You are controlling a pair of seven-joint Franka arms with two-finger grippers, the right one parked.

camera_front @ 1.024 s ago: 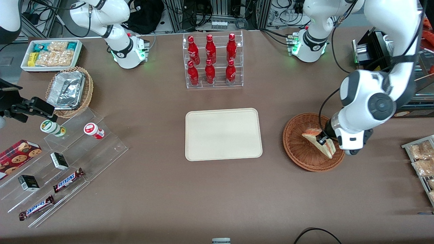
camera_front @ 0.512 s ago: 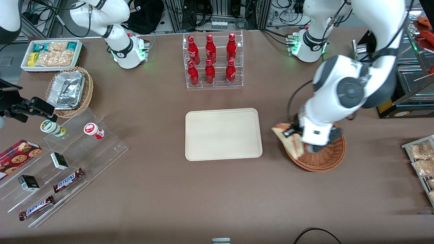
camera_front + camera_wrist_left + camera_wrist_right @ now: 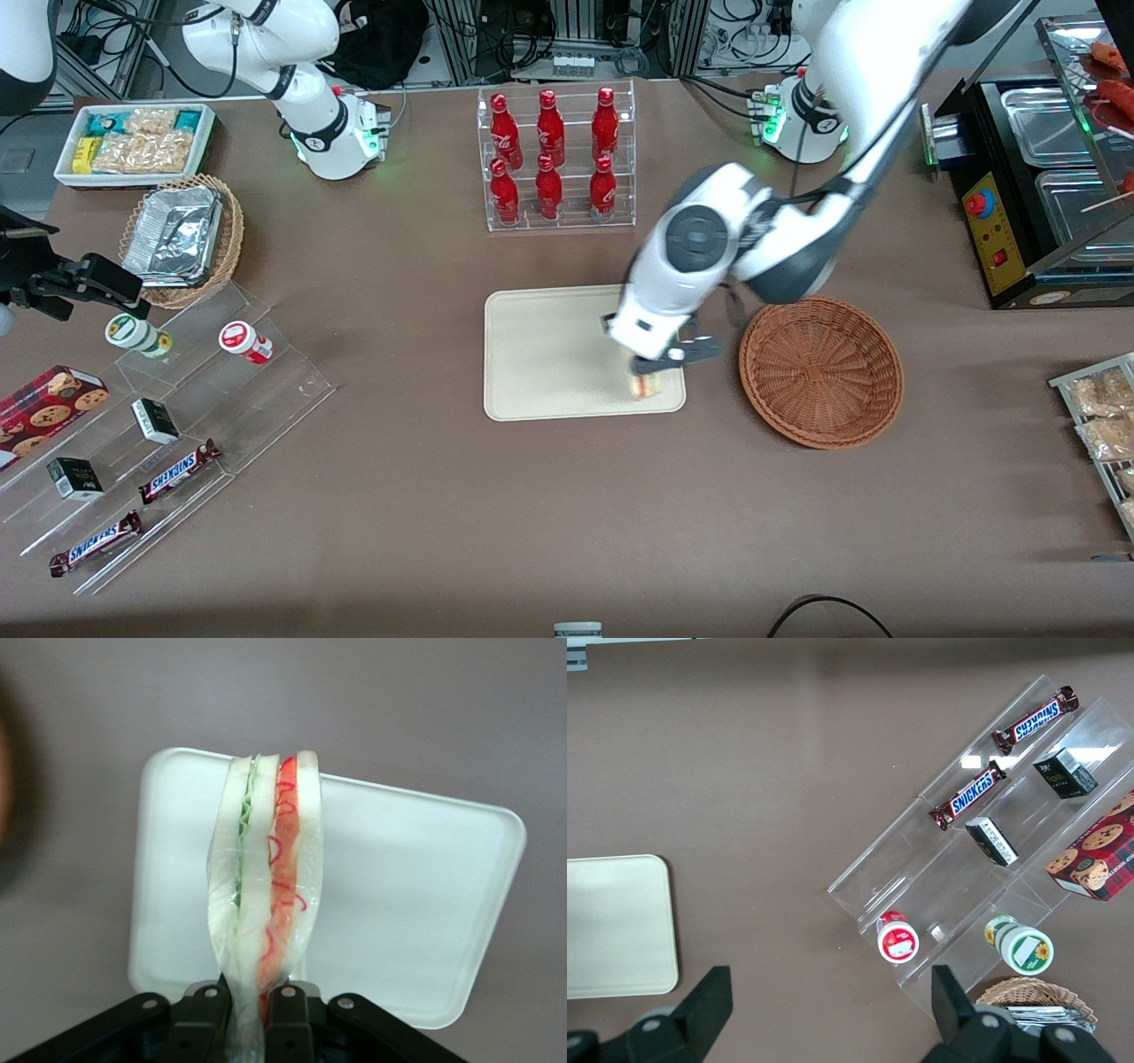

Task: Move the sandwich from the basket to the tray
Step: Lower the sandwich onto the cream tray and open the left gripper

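My left gripper is shut on the sandwich, a wrapped wedge of white bread with red and green filling, and holds it above the cream tray, over the tray corner nearest the basket. In the left wrist view the sandwich hangs edge-on between the two black fingers of the gripper, with the tray beneath it. The reddish-brown wicker basket sits beside the tray toward the working arm's end, with nothing in it.
A clear rack of red bottles stands farther from the front camera than the tray. A tan basket with foil trays, a white snack bin and clear shelves of snacks lie toward the parked arm's end. A black appliance and snack packets lie toward the working arm's end.
My left gripper has lifted the sandwich out of the basket and carried it sideways to above the tray's corner. The basket now holds nothing.
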